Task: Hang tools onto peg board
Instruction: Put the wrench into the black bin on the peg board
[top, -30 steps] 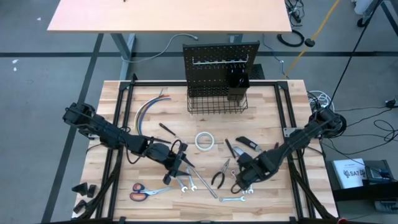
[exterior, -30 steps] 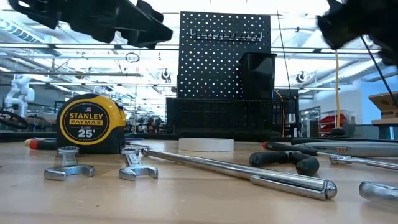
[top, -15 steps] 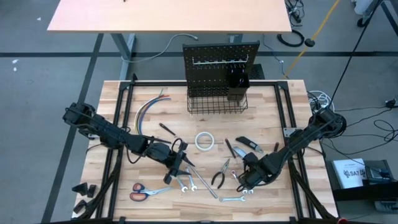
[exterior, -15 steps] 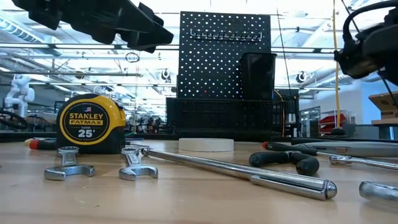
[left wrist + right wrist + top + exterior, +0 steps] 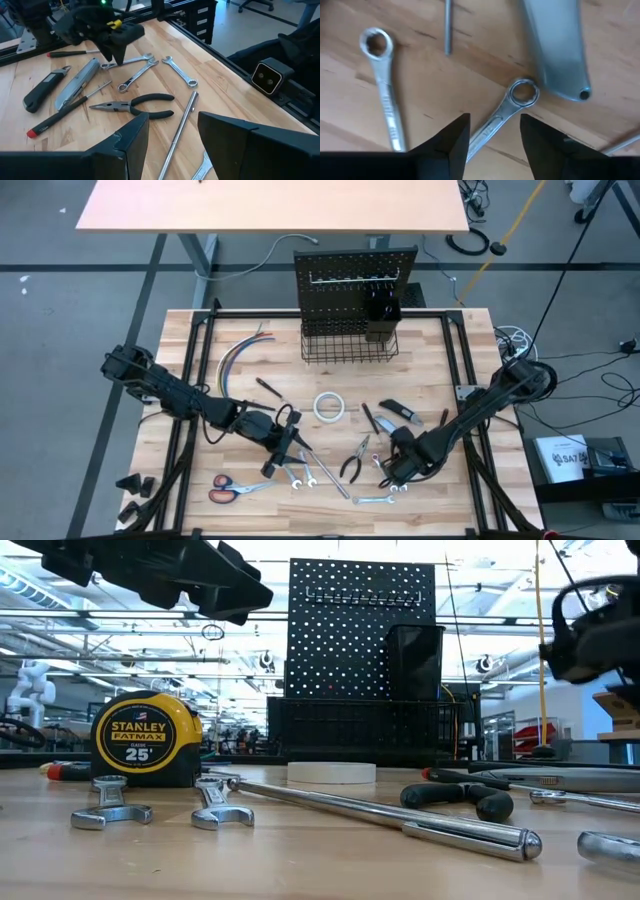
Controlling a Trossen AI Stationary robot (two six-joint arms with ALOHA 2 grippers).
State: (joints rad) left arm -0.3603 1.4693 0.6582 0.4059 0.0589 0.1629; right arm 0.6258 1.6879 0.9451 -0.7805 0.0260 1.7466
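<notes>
Hovering with parted fingers straddling a wrench (image 5: 492,122) on the table, the right gripper (image 5: 490,135) is lining up a grasp, while the left gripper (image 5: 172,135), open and empty, is waiting at nine o'clock, the peg board (image 5: 355,275) standing at twelve.

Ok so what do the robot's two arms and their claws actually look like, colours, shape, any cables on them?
Both arms are dark, nearly black, built of slim jointed segments with chunkier housings at the joints. Black cable loops run along the left arm near its wrist. The left claw has two broad, flat, wedge-shaped matte black fingers, and the right claw has the same kind. In the left wrist view, the right arm's wrist carries a small yellow tag and a green light.
</notes>
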